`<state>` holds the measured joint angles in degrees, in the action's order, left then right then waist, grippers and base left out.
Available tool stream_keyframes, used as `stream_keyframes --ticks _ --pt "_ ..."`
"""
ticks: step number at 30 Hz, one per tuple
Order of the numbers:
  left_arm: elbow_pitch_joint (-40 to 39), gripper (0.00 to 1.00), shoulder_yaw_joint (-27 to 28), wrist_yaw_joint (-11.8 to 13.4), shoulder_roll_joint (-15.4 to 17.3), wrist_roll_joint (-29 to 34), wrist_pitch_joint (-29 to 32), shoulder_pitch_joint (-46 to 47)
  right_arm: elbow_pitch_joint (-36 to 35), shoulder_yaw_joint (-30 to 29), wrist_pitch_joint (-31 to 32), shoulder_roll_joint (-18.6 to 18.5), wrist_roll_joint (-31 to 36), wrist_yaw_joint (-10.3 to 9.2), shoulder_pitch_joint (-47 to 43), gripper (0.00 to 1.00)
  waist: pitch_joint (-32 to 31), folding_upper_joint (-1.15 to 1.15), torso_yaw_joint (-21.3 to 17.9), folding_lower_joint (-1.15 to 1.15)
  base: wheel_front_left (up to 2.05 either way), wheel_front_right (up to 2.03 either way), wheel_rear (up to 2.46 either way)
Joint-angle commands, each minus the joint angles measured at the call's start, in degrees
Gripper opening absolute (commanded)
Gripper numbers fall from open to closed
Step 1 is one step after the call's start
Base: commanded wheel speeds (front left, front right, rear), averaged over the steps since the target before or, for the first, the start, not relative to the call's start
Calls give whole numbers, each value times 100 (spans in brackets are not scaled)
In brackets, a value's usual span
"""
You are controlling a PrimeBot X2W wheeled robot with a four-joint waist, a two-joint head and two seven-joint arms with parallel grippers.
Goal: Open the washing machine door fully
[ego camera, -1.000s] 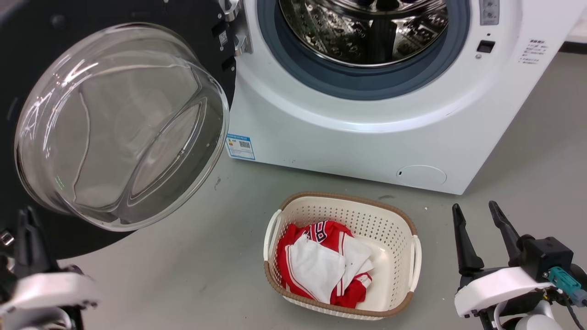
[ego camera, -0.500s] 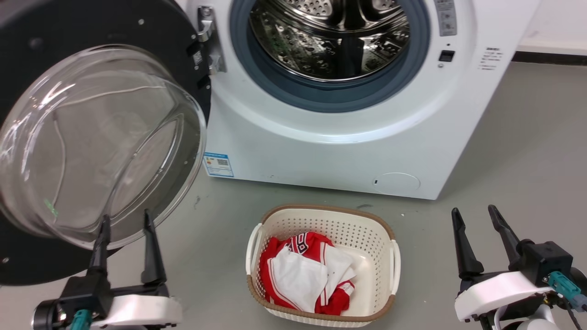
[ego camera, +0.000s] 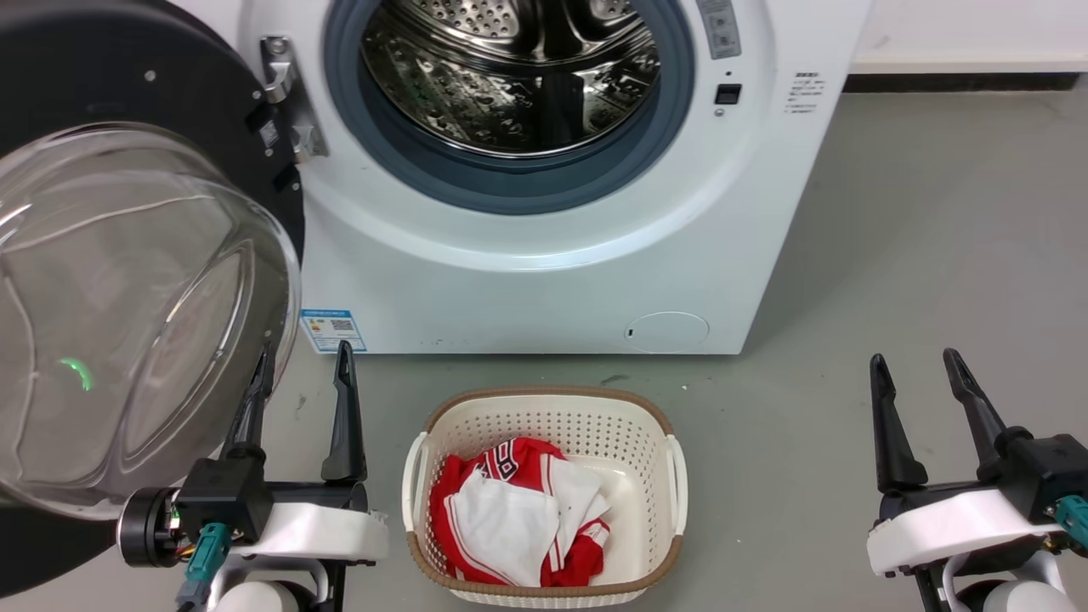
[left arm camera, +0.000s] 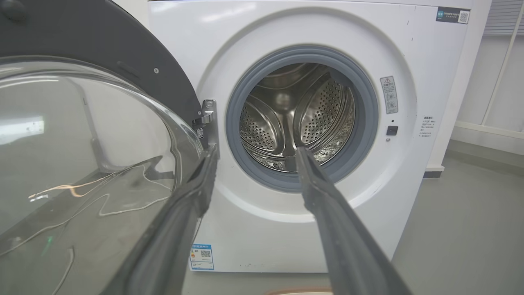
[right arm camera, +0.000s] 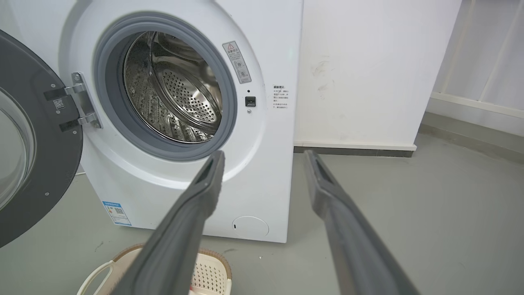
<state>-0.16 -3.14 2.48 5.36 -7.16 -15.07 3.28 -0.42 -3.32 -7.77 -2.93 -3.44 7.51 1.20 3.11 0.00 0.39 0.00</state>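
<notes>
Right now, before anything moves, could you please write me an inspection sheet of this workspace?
Surface: grey floor, a few dark marks.
Job's things: washing machine door stands wide open at left; washing machine, no laundry seen in its drum.
Clutter: cream basket holding red and white clothes.
Grippers: left gripper open, beside the door's glass, contact unclear; right gripper open, holding nothing.
Cables: teal connector with short wires at the left wrist.
Surroundings: white wall, dark skirting.

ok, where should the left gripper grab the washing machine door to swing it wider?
Probably the black rim of the washing machine door, low and away from the hinge for leverage, with the fingers straddling its edge from below. The glass bowl bulges out smooth and rounded, so it is poor to pinch. The left gripper is open near the bowl.
</notes>
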Motion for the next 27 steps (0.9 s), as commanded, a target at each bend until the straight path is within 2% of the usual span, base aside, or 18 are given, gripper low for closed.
stream_keyframes --ticks 1,8,27 --pt "22 100 17 -15 -6 40 -14 58 -51 10 12 10 12 -4 -15 100 -16 0 -82 0 0 0 0" --pt "134 100 62 48 -104 157 -14 -148 34 132 34 10 -38 -3 -137 100 -29 0 -172 0 0 0 0" --pt "201 100 230 -90 -200 203 -14 -241 241 152 -28 10 -123 -4 -46 100 -33 0 -173 0 0 0 0"
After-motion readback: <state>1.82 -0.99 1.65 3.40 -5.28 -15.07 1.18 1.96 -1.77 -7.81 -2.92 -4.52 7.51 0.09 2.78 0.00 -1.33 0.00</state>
